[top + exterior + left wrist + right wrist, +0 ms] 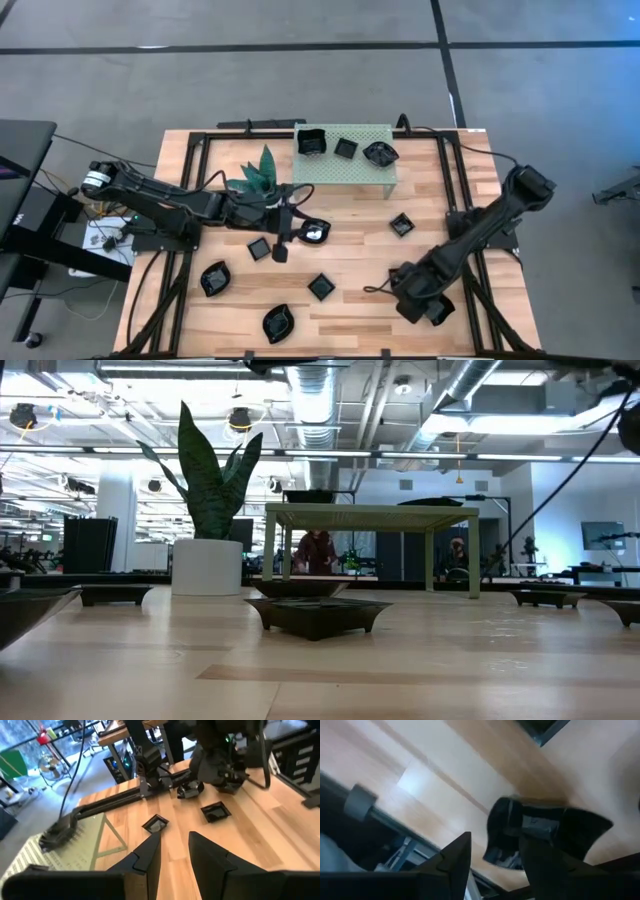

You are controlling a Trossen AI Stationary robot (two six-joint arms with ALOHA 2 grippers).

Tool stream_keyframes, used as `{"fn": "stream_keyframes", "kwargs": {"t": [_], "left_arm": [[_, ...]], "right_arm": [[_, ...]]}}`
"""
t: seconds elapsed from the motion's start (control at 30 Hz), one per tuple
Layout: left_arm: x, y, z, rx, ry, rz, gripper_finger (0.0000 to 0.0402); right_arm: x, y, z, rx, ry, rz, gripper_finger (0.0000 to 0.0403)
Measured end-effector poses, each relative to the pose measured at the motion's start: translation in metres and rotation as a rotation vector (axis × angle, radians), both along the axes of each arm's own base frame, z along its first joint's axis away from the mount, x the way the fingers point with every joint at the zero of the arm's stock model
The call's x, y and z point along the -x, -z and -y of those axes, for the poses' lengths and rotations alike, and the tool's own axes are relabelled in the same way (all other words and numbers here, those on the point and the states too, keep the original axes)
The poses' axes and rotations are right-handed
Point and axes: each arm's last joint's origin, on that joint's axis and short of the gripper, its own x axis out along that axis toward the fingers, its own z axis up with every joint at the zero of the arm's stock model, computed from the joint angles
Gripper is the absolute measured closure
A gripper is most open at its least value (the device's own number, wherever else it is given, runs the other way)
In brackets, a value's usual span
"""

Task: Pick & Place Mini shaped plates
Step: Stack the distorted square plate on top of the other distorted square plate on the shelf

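Plates (320,287) lie scattered on your table (350,320); left gripper (283,243) hovers with fingers parted, empty, while right gripper (492,857) moves part-open above a plate (545,827).

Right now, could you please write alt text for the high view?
Seen from above, two dark arms reach over a wooden table scattered with mini shaped plates. Three more sit on a green shelf beside a plant.
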Motion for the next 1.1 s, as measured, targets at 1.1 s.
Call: {"fn": "stream_keyframes", "kwargs": {"t": [1.1], "left_arm": [[0.000,-0.001,0.000,0.017,-0.006,0.019,0.0300]], "right_arm": [[-0.006,0.049,-0.027,0.030,-0.096,-0.077,0.0270]]}}
